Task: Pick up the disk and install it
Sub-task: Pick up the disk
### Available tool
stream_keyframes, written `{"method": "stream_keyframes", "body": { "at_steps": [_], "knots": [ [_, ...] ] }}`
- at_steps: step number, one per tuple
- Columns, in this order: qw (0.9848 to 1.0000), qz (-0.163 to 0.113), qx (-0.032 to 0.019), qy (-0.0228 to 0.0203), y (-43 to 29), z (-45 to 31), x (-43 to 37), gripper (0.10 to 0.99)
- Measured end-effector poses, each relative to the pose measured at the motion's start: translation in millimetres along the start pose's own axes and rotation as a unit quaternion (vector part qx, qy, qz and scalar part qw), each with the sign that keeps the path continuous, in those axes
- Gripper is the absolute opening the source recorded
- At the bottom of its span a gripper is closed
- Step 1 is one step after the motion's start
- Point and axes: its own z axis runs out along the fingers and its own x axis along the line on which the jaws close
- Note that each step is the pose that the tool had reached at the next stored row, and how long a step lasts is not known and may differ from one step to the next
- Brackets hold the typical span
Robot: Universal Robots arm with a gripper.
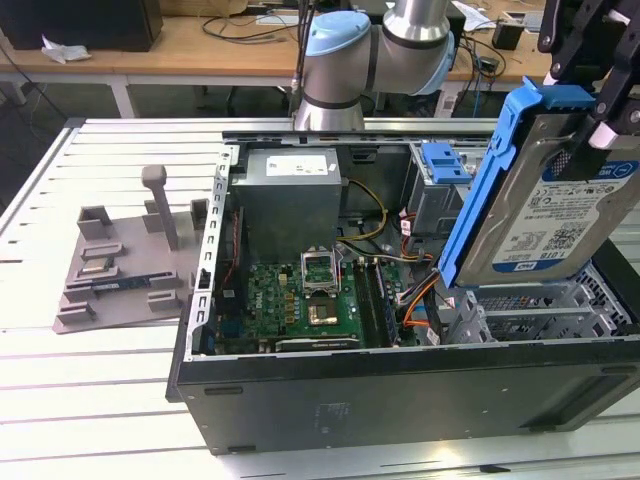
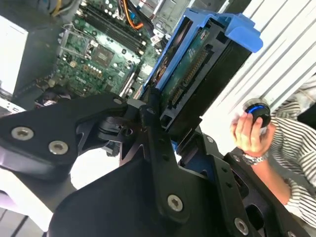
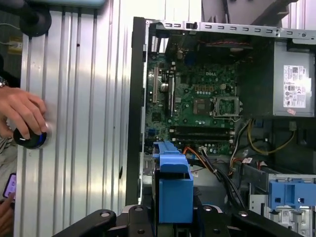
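Over open computer case [image 1: 400, 390], tilted disk [image 1: 560, 215] held by gripper [image 1: 588, 105]

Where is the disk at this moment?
The disk hangs tilted at the exterior view's right, clamped in the gripper, above the grey drive cage in the open computer case.

The exterior view's top edge is cutting off the arm [image 1: 370, 50] and the gripper [image 1: 582, 95] above its fingers; the same view's right edge is cutting the disk [image 1: 560, 215]; in both wrist views the gripper's black body is hiding the disk's held end; the first wrist view's edge is cutting a person's hand [image 3: 22, 116] at the wrist.
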Motion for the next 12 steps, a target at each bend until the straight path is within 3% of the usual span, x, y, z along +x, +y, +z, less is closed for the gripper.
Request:
{"method": "stream_keyframes", "body": {
  "at_steps": [1,2,4,8,12],
  "knots": [
    [1.0000,0.005,0.0004,-0.0051,-0.2,-0.1,0.0,0.365],
    [0.9999,0.010,0.0006,-0.0064,-0.9,0.2,-0.1,0.365],
    [0.9998,0.017,0.0010,-0.0067,-2.6,1.0,0.1,0.365],
    [0.9998,0.018,0.0004,-0.0060,-21.5,4.8,-2.6,0.365],
    [0.9998,0.018,-0.0001,-0.0039,-32.0,13.3,-12.6,0.365]
  ]
}}
